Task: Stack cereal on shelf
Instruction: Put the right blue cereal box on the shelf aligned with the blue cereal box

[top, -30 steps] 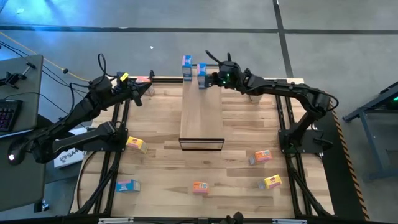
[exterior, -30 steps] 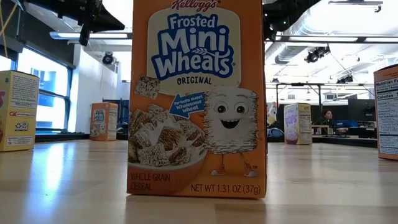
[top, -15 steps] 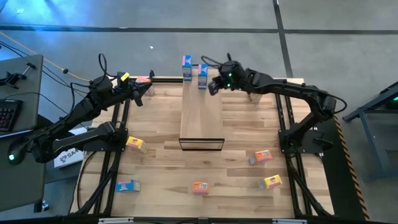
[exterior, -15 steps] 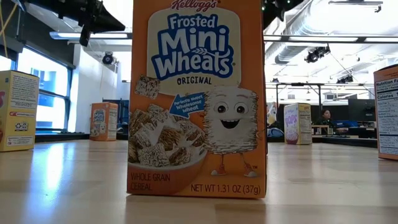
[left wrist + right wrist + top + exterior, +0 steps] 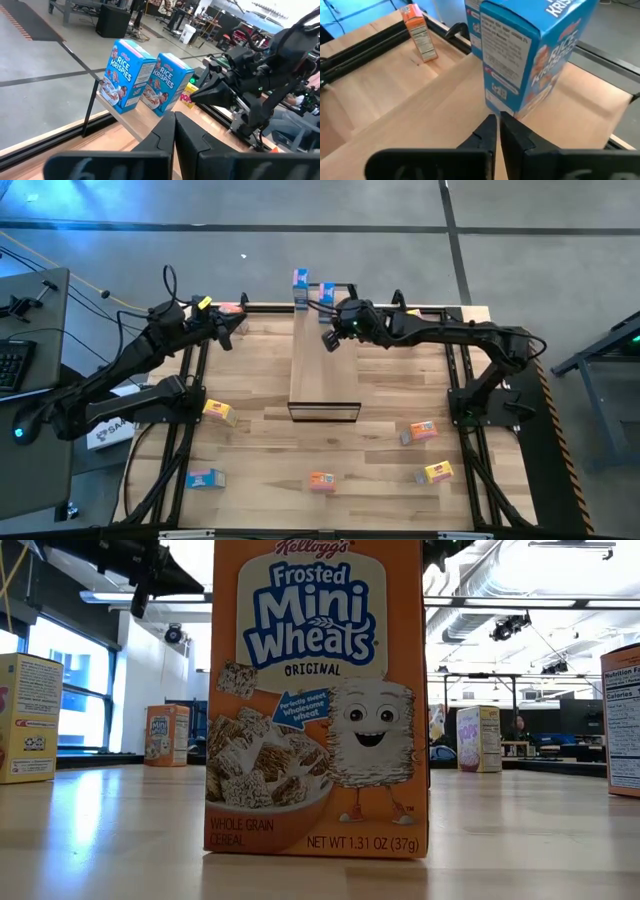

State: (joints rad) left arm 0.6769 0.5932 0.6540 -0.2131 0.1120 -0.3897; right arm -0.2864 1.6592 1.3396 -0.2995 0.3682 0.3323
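Note:
The shelf (image 5: pixel 323 365) lies along the table's middle. Two blue cereal boxes (image 5: pixel 301 288) (image 5: pixel 326 295) stand upright on its far end; the left wrist view shows them as well (image 5: pixel 125 75) (image 5: pixel 167 82). My right gripper (image 5: pixel 328 340) hangs shut over the shelf's far part, just on the near side of the right-hand blue box (image 5: pixel 530 55), and the high view shows a gap between them. My left gripper (image 5: pixel 240 325) waits shut at the far left corner, beside an orange-red box (image 5: pixel 231 309).
Loose cereal boxes lie on the near half of the table: yellow (image 5: pixel 220 412), blue (image 5: pixel 205 478), orange (image 5: pixel 322 480), orange (image 5: pixel 422 431) and yellow (image 5: pixel 438 472). The orange one fills the low view (image 5: pixel 318 695). Dark frame rails (image 5: pixel 195 380) run along both table sides.
My right gripper has drawn back from beside the right-hand blue box, going toward the table's near edge and a little left over the shelf, and it has rolled about its own axis. Both blue boxes stay upright in place.

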